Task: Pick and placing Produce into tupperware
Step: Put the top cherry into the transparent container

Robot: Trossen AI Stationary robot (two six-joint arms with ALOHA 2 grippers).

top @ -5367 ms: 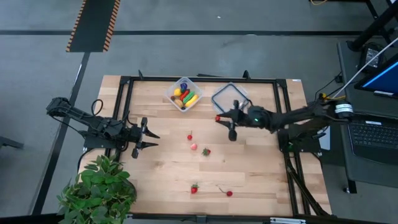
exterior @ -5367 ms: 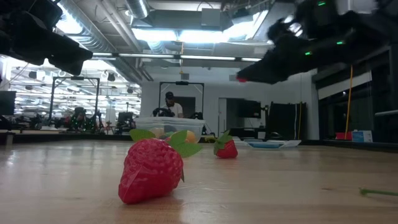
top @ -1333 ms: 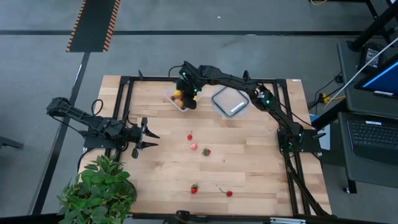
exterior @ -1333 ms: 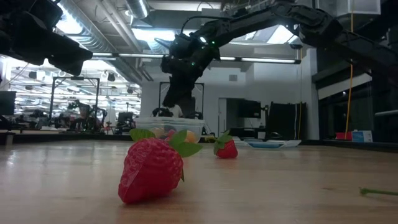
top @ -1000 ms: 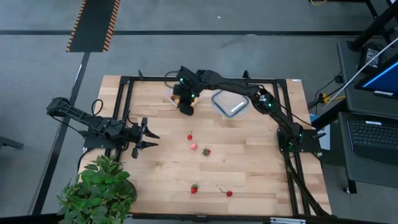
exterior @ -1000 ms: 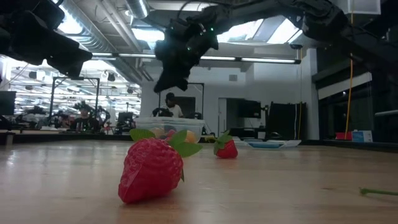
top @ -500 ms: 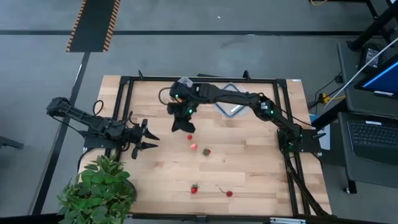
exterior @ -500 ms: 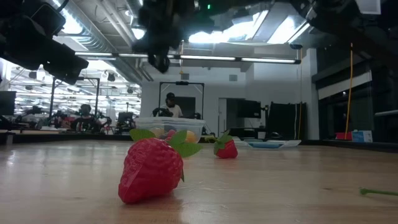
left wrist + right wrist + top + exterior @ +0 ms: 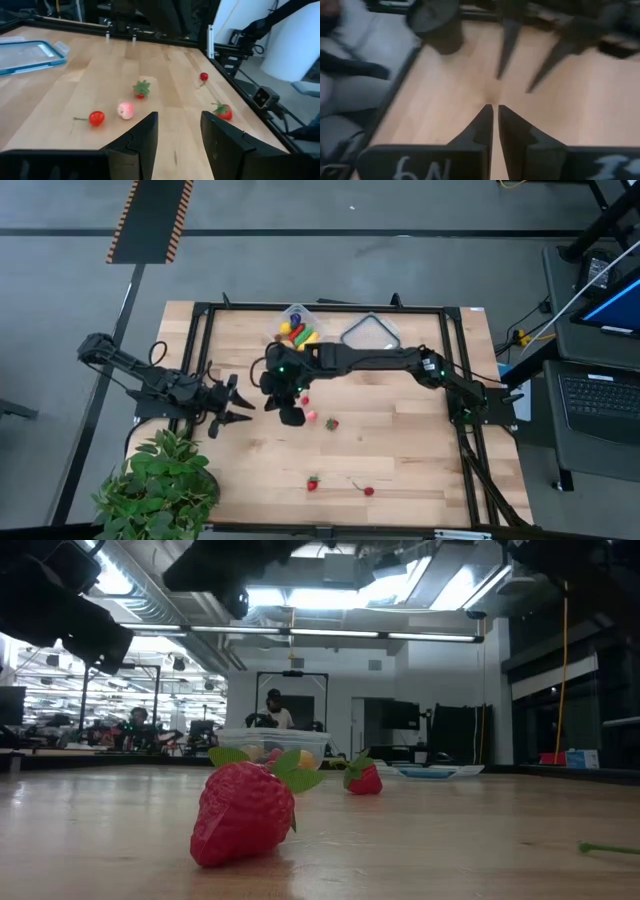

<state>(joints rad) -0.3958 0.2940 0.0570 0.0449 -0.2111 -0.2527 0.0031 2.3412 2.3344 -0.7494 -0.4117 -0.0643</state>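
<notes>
Up at the table's far edge sits the tub [image 9: 294, 327], already holding yellow, red and green pieces. Its lid [image 9: 371, 333] lies just to the right. Loose berries [image 9: 330, 423] remain scattered mid-table. The right gripper [image 9: 290, 415] hangs over the centre-left, fingers nearly together and holding nothing. The left gripper [image 9: 238, 406] waits near the left side, fingers apart, empty.

- Left arm [image 9: 140, 380]: matte black, jointed segments, thin dark cable looping beside the wrist.
- Left pincer [image 9: 177, 132]: two black, angular, tapering fingers.
- Right arm [image 9: 400, 362]: black, small green indicator lights.
- Right pincer [image 9: 495, 122]: slim black pointed fingers; white lettering on the housing.
</notes>
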